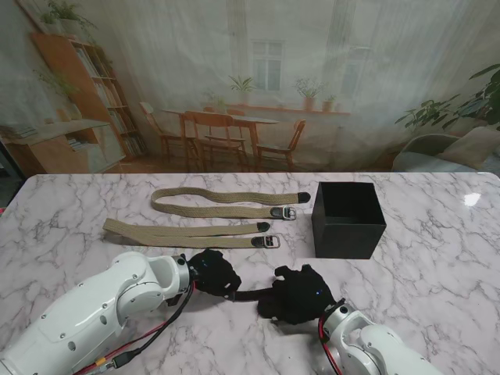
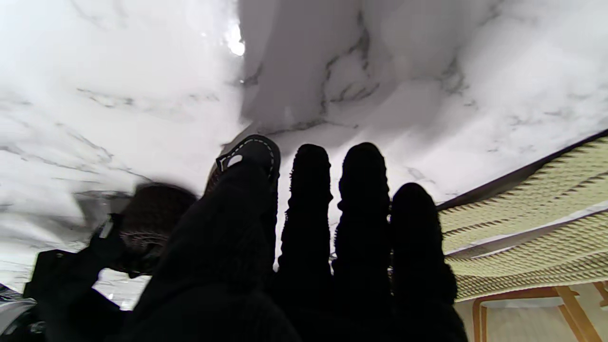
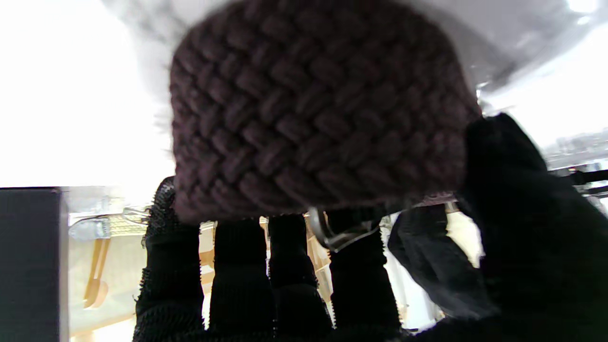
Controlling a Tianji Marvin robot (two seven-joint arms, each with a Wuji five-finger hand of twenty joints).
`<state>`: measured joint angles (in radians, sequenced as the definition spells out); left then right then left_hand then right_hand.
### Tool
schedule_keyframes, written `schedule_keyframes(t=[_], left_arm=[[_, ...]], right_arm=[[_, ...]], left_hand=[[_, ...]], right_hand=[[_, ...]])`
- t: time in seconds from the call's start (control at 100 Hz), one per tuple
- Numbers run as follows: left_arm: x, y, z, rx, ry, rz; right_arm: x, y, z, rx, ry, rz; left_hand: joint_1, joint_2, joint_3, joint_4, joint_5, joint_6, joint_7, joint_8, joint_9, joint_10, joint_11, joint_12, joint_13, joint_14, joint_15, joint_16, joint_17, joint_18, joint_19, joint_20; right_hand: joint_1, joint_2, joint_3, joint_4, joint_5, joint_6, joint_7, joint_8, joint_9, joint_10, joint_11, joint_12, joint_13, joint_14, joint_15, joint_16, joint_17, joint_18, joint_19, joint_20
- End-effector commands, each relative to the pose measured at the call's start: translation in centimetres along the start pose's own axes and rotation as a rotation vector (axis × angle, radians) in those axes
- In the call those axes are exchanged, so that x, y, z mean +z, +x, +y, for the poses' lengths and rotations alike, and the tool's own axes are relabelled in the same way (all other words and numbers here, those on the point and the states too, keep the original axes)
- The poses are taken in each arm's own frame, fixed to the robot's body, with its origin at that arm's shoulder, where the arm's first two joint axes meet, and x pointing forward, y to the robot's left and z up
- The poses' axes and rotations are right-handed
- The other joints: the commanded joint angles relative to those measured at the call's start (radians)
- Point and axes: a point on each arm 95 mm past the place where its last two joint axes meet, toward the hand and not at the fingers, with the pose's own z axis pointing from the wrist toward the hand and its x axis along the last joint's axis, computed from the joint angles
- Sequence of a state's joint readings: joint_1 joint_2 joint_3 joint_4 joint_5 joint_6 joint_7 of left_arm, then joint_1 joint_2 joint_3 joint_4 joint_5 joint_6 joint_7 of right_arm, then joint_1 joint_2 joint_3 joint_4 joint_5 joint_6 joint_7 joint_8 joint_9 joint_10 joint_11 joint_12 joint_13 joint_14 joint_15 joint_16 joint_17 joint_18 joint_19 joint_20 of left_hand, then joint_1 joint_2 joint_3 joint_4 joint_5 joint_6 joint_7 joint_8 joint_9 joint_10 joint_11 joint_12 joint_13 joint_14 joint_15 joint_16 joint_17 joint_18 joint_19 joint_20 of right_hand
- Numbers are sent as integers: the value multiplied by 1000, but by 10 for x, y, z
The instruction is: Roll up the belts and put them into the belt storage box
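Right wrist view: hand (image 3: 304, 285) grips dark basket-woven belt (image 3: 323, 109).

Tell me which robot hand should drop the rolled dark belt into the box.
Right. The right robot hand already grips the dark belt roll and sits nearer the box; the left robot hand only holds the tail.
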<state>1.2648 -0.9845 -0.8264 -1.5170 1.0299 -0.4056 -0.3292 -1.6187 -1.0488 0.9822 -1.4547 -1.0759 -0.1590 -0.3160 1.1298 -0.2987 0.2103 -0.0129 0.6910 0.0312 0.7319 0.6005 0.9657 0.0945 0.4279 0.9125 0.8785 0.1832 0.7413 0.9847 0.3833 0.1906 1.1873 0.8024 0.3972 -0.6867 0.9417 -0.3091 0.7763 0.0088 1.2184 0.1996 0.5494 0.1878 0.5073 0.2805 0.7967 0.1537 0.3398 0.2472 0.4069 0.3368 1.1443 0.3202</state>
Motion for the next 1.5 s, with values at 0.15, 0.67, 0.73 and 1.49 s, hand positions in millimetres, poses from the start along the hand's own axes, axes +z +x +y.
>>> schedule_keyframes(t=[0.15,0.67,0.73,1.49], left_arm=[[-6,11,5,14,-34,37],[2,23,5,-30,-33,84],[2,24,5,-36,-35,89],[-1,25,8,-81,-74,112]], right_arm=[[4,-3,-5,17,13,-79],[12,-5,-10,-22,45,-48],[11,-3,-8,-26,47,-47],[7,-2,-3,-37,10,-28]], left_hand=[[39,-13,84,6,47,-39,72,24,38,17,8,12,23,30,15,14,1,-10,29,10],[18,1,49,0,54,3,-5,-33,23,14,-8,-17,7,40,-17,-4,-16,-3,8,5],[3,26,-16,0,56,19,-52,-46,-6,20,16,-65,-5,48,-31,-16,-27,0,0,5],[-214,173,-209,5,72,53,-286,-38,-95,41,23,-304,-75,70,-98,-66,-98,30,-54,17]], right_hand=[[170,67,76,41,18,-112,110,35,276,-50,106,43,243,-52,188,128,176,-51,161,76],[213,25,94,41,-84,-240,-122,165,623,-166,200,130,456,-98,391,287,270,-99,315,138],[218,24,95,41,-95,-234,-168,120,633,-175,193,128,454,-101,392,288,265,-101,312,137],[-9,91,65,183,-80,-84,-496,177,479,-145,113,131,284,-82,307,288,151,-92,253,144]])
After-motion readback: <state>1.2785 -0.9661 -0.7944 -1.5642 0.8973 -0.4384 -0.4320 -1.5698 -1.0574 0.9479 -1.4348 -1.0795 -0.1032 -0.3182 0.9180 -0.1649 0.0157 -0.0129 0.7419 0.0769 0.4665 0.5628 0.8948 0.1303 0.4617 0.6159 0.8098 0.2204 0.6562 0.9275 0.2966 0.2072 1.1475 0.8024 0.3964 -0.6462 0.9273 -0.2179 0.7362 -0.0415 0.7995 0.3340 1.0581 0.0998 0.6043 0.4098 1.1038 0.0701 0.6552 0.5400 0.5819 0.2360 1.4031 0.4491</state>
